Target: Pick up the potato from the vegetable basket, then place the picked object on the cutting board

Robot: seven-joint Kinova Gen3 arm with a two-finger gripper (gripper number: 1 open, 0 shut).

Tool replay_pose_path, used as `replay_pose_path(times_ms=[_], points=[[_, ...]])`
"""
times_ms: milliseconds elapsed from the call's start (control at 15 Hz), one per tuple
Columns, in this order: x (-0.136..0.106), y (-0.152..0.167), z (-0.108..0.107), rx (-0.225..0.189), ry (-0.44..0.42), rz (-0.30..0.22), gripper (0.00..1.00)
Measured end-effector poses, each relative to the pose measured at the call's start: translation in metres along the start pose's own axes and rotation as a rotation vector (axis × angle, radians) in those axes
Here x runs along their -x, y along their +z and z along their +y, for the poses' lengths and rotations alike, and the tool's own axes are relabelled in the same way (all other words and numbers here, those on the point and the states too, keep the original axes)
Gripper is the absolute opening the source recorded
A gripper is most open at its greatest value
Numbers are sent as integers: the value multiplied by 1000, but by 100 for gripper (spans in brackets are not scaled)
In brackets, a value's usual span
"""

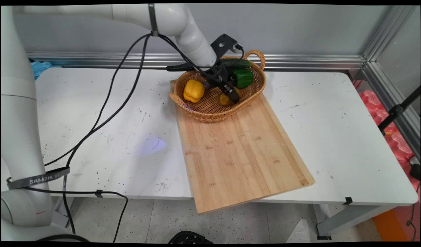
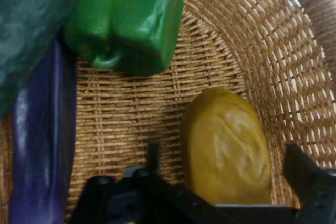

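White table [image 1: 93, 113], scuffed; wooden board [image 1: 241, 151] lies on it, near end overhanging table's front edge.

Gripper [image 1: 231, 95] hides most of potato [image 1: 224, 100]; eggplant [image 2: 42, 145] cut off.

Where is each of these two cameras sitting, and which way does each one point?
Main view: fixed above the table's near side, looking down across the white table toward the wall; the white arm and gripper show.
Hand view: mounted on the hand, looking along the gripper into the basket; only its black linkage and fingers show.
Shared: the wicker basket, green pepper and the yellowish potato-like item between the open fingers.
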Motion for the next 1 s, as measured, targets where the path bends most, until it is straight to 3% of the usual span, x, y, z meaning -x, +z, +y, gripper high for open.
replay_pose_path(times_ms=[467, 1000], points=[[-4, -3, 0, -1, 53, -10, 0], [-22, -85, 16, -1, 170, 18, 0]])
